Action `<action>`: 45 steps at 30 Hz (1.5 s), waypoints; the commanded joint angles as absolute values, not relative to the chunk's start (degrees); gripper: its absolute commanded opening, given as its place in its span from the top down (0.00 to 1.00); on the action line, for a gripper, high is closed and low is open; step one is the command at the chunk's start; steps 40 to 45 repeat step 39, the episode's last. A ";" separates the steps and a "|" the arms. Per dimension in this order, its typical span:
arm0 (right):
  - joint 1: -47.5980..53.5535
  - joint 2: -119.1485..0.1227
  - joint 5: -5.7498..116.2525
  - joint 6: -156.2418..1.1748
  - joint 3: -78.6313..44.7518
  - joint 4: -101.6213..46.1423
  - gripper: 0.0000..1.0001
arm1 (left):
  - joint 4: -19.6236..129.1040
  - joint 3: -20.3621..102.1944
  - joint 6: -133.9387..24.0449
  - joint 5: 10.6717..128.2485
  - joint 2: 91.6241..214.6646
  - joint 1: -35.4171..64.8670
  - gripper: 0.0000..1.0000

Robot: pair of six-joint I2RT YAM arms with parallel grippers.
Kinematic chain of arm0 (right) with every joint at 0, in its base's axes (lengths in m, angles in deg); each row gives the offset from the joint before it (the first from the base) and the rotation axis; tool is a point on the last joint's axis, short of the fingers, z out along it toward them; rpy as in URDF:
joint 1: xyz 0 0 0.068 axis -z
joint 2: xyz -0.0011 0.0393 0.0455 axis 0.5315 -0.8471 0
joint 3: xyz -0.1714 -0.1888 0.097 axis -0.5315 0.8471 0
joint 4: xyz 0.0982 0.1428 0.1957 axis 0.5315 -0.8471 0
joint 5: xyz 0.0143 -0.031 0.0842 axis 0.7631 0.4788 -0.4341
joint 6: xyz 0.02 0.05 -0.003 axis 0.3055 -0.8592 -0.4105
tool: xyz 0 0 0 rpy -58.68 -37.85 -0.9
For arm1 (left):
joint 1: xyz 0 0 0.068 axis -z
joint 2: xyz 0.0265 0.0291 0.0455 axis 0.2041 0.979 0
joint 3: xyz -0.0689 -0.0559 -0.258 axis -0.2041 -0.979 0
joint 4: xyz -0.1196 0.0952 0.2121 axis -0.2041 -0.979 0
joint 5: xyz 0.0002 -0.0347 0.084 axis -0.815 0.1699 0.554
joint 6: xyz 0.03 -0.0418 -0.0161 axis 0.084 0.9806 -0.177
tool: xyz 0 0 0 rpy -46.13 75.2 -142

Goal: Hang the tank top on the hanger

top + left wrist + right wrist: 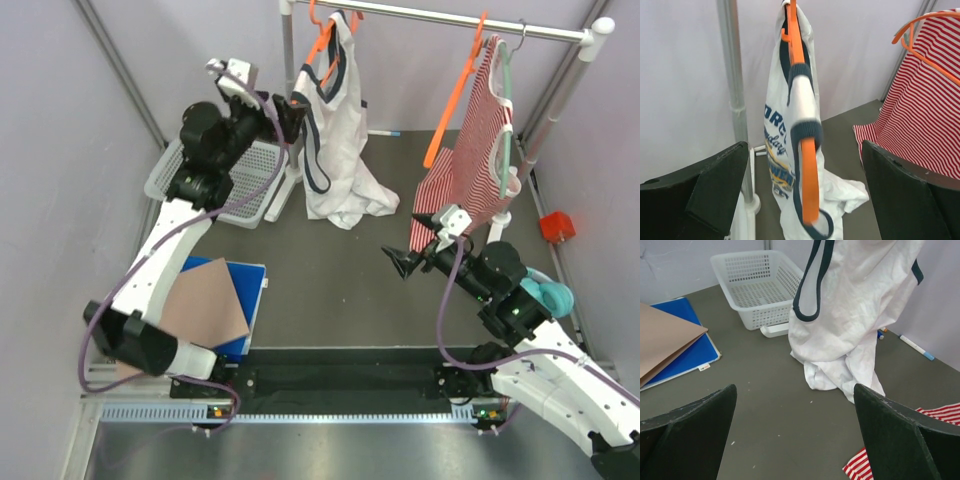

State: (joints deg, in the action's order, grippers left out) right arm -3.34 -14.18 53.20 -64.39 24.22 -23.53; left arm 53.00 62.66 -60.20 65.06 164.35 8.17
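The white tank top with navy trim hangs from the rail on a steeply tilted orange hanger. Its hem is bunched on the table. In the left wrist view a navy strap wraps the hanger arm, and the tank top shows its printed graphic. My left gripper is open just left of the garment. The hanger arm shows between its wide fingers, which hold nothing. My right gripper is open and empty, well above the table, facing the tank top.
A red-and-white striped top hangs at the right on a pale green hanger beside an empty orange one. A white basket stands back left. A blue folder under a brown board lies front left. The rail post stands near the left gripper.
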 commanded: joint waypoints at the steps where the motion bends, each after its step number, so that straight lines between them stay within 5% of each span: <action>1: -2.79 -13.67 53.84 -65.79 23.28 -21.96 0.00 | 66.16 49.20 -59.06 69.80 148.96 8.35 0.01; 7: -1.56 -17.45 55.69 -68.16 21.43 -23.54 0.00 | 66.97 23.47 -57.39 80.52 129.44 8.35 0.01; 16: 3.01 -22.47 54.98 -74.41 19.85 -23.28 0.00 | 56.34 3.57 -53.00 90.63 113.78 8.35 0.01; 45: 8.02 -17.90 49.97 -75.55 21.96 -22.13 0.00 | 47.98 -1.11 -46.40 93.80 104.19 8.35 0.01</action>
